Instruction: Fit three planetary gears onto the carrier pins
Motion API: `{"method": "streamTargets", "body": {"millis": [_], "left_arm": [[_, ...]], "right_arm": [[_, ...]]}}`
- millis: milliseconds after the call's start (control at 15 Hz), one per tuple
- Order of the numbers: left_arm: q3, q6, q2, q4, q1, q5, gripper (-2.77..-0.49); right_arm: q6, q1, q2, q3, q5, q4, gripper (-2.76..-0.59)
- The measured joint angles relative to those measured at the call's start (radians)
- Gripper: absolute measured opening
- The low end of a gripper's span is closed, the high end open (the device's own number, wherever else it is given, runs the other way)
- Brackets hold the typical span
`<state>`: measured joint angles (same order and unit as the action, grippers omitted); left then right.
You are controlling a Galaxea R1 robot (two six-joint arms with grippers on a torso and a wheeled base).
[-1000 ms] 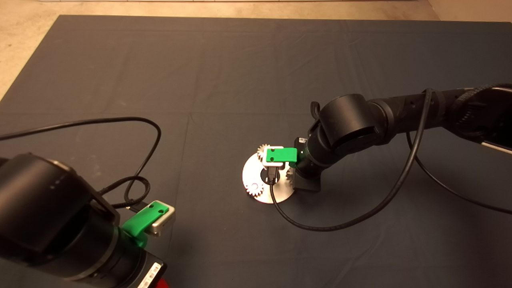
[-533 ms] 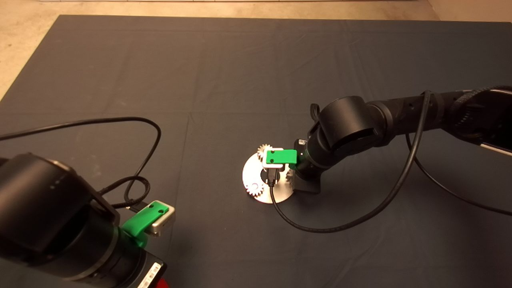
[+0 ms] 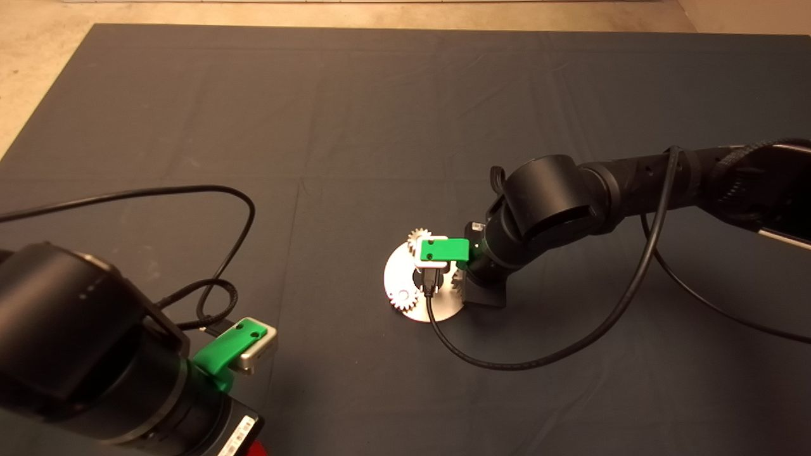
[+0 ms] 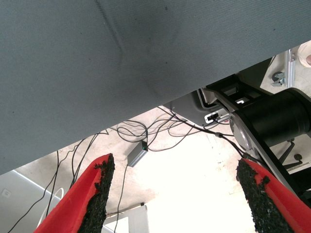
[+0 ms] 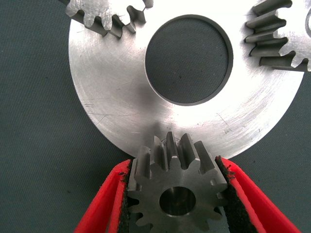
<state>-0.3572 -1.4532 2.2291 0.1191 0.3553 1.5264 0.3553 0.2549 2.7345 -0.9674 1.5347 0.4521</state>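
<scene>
Right pincer of green body and red fingers down over the flat round shiny metal plate near the middle of the dark mat on the desk — clenched on a small silver-grey toothed metal gear, black pads pressed against teeth on both flanks. Seated at the plate's rim, this gear, with no pin end visible inside its dark bore; whether fully down on the pin, cannot tell. Plate's large central hole open to the mat beneath. Two more silver-grey gears on the same plate: one at one side of the hole, another at the opposite side, both cut off by the wrist view's edge. From above, one gear on the plate's near-left part, another at its far edge, half hidden by the pincer's green block. Black cable looping from the right arm across the mat.

Left pincer parked at the mat's lower left corner — fingers spread wide, nothing between them, floor and loose wires beyond the mat's edge.
</scene>
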Motion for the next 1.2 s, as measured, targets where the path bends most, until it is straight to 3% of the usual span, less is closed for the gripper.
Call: {"method": "streamTargets", "body": {"millis": [267,467,1200], "left_arm": [[0.0,0.0,0.0,0.0,0.0,0.0,-1.5],[0.002,0.0,-0.008,0.0,0.0,0.0,-1.5],[0.009,0.001,-0.011,-0.001,0.0,0.0,-1.5]], "right_arm": [[0.0,-0.003,0.0,-0.001,0.003,0.004,-2.26],[-0.002,-0.021,0.0,-0.002,0.0,0.008,-2.26],[-0.003,-0.025,0.0,-0.002,-0.001,0.013,-2.23]]}}
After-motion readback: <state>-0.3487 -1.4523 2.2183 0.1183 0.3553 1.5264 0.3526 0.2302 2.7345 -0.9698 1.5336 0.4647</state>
